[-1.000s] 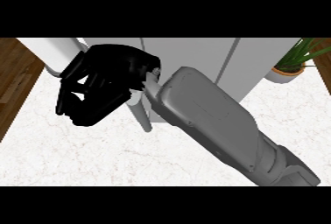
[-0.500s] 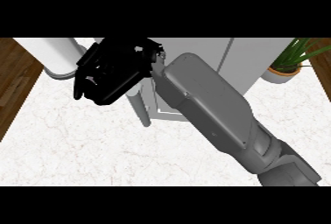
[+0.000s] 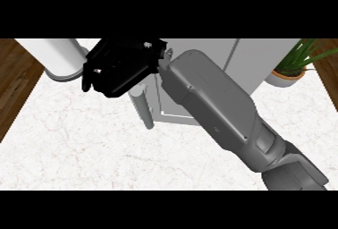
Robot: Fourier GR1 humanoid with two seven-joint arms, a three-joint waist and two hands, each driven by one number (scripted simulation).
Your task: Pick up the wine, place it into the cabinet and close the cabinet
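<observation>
The right hand (image 3: 122, 67) is up at the far side of the counter, black against the pale front of the cabinet (image 3: 257, 58). I see it mostly from the back. Its fingers (image 3: 92, 85) hang down and to the left, loosely bent and a little spread, and they are not wrapped round anything I can see. The hand looks slack and fairly wide, and nothing shows in its grasp. Its lower edge is just over the top of a narrow pale-grey strip that sticks out from the cabinet toward me. I take that strip for the upright bar handle of the cabinet door (image 3: 142, 109), and the hand seems to touch it, though the contact itself is hidden under the palm.

The thick grey forearm (image 3: 211, 107) runs from the hand down to the lower right corner, crossing the middle of the cabinet's front and covering much of it.

The wine is not visible from here. If it stands inside the cabinet, the hand, the forearm and the door hide it, and I cannot tell what the cabinet holds.

The cabinet sits at the back of a white marbled counter (image 3: 86, 147). To its left, just beside the hand, stands a white upright cylinder (image 3: 56, 58), its top out of view. At the far right is a potted plant (image 3: 293, 67), green blades in a pale pot, well apart from the hand. Dark wooden floor (image 3: 13, 89) shows past the counter's left and right edges.
</observation>
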